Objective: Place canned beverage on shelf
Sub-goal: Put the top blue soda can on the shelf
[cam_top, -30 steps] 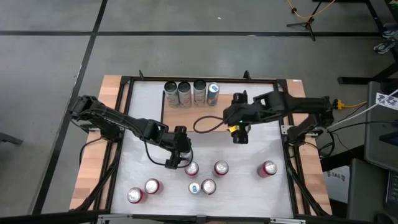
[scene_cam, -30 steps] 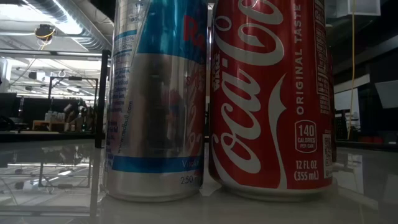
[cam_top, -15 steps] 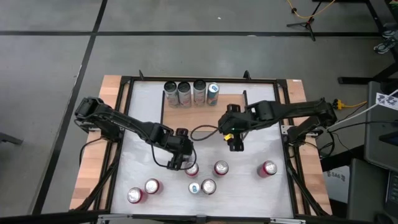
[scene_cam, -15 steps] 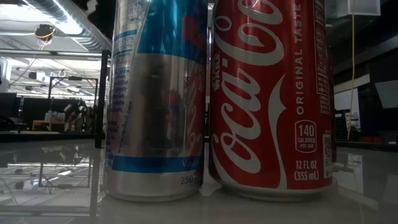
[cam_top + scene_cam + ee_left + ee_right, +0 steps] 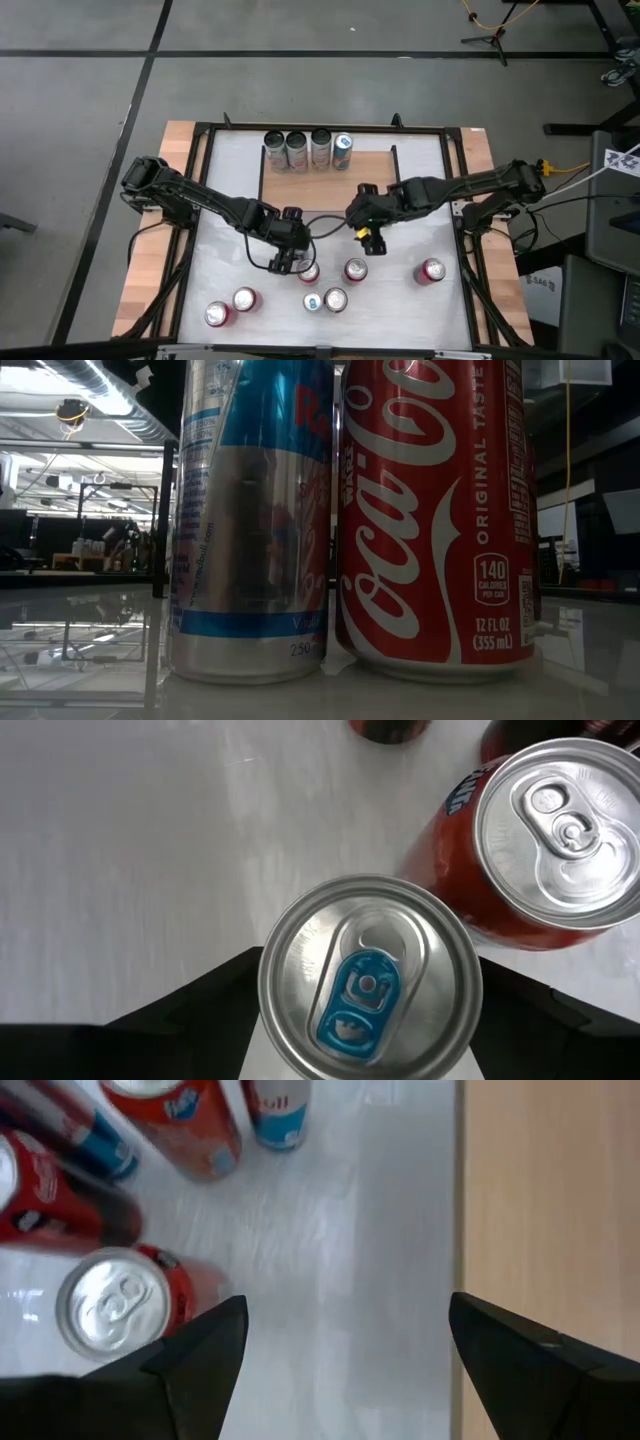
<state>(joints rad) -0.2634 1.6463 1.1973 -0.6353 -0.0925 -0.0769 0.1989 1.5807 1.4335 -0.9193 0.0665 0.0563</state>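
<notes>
I am reaching for the next can to pick. My left jaws are hanging low in the middle of the high view, over the cluster of loose cans on the white-topped desk (image 5: 230, 200). They are standing wide apart and holding nothing. In my left wrist view the slim silver can with the blue tab (image 5: 370, 982) is showing between the two dark fingers (image 5: 190, 1005), with a red can with a silver lid (image 5: 560, 840) just beside it.

My right jaws are also spread and empty, just right of centre in the high view, near another red can with a silver top (image 5: 355, 270) and pointing down at the desk beside the shelf.

The low shelf with the light wood plank top (image 5: 320, 185) is lying in the upper middle of the high view. Four cans (image 5: 305, 150) are already lined along its far edge, and free plank is showing in front of them.

Next, I judge, my left pair must close on the slim can without nudging its neighbours.

Compared with a second ago, my right arm has swung away from the shelf, down and left toward the cans, while my left has crept slightly lower
</notes>
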